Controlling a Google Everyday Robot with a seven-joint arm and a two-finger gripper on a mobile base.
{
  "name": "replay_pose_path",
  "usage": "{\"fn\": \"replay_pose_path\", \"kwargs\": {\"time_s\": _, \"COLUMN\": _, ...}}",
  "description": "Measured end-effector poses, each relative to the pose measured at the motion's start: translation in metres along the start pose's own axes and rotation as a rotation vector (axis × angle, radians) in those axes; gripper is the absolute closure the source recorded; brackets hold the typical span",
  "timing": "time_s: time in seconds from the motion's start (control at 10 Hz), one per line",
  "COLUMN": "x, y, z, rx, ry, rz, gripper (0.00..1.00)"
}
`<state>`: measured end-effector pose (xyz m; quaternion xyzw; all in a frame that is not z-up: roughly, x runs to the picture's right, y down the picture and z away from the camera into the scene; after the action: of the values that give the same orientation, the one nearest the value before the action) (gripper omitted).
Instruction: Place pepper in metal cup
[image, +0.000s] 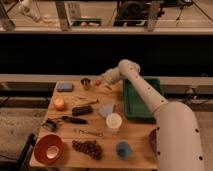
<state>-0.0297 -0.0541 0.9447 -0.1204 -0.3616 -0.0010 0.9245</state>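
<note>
The metal cup (85, 82), small, dull silver with a dark inside, stands near the far edge of the wooden table (70, 159). My gripper (100, 82) reaches in from the right, just right of the cup and slightly above the tabletop. A tiny red-orange pepper (98, 83) shows at its tip, and the gripper looks shut on it. The pepper is beside the cup, not inside it.
A green tray (131, 106) lies at the right under my arm. On the table are a blue sponge (64, 87), a yellow-orange fruit (59, 103), a black object (81, 110), a white cup (114, 122), a blue cup (123, 149), grapes (88, 147) and a red bowl (48, 149).
</note>
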Motion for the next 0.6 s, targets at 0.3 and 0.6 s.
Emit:
{"fn": "replay_pose_path", "kwargs": {"time_s": 0.3, "x": -0.007, "y": -0.002, "z": 0.006, "rx": 0.02, "ry": -0.078, "rz": 0.03, "gripper": 0.98}}
{"fn": "replay_pose_path", "kwargs": {"time_s": 0.6, "x": -0.018, "y": -0.005, "z": 0.007, "rx": 0.038, "ry": -0.138, "rz": 0.035, "gripper": 0.98}}
